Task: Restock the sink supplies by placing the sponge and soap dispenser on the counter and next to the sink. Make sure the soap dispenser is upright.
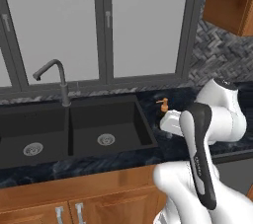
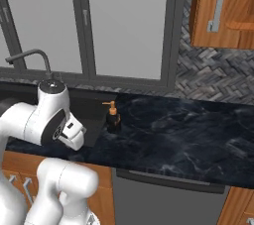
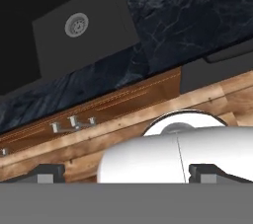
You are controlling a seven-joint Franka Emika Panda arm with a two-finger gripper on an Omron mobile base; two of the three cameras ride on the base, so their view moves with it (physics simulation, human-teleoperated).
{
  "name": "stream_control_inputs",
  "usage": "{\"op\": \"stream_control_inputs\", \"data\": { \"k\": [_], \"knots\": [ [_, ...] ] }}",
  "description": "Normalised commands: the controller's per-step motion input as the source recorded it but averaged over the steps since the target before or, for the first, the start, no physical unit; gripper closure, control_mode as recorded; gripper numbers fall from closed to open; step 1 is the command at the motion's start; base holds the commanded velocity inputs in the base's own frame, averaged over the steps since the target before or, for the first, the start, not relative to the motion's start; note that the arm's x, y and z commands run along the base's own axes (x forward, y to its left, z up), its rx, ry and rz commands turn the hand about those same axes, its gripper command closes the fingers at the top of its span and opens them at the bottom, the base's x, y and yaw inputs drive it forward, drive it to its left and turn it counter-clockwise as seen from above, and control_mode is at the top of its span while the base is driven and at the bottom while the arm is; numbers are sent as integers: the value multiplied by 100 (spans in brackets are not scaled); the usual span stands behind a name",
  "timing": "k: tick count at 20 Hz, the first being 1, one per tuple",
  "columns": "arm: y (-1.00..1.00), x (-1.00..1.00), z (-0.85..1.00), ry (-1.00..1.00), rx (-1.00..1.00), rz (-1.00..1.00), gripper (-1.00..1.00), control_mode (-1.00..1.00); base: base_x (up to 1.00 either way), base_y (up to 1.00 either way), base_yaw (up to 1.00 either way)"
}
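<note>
The claw (image 3: 126, 173) hangs empty, jaws wide, off the surface's (image 2: 188, 135) front edge; the dispenser (image 2: 113, 118) stands upright beyond it, beside the sink's (image 1: 106, 122) right rim.

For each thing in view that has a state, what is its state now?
soap dispenser: upright on the counter, beside the sink.
gripper: jaws open, holding nothing.
faucet: no water running.
base cabinet doors: closed.
</note>
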Motion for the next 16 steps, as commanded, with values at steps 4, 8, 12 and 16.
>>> {"op": "stream_control_inputs", "data": {
  "k": [4,8,12,16],
  "knots": [
    [1,0,-10,2,0,0,-100,-100,0,0,0],
    [0,-21,0,-7,0,-2,-100,100,-8,0,-3],
    [0,0,0,0,0,0,-100,100,-43,0,-34],
    [0,0,0,0,0,0,-100,100,-58,0,-65]
  ]
}}
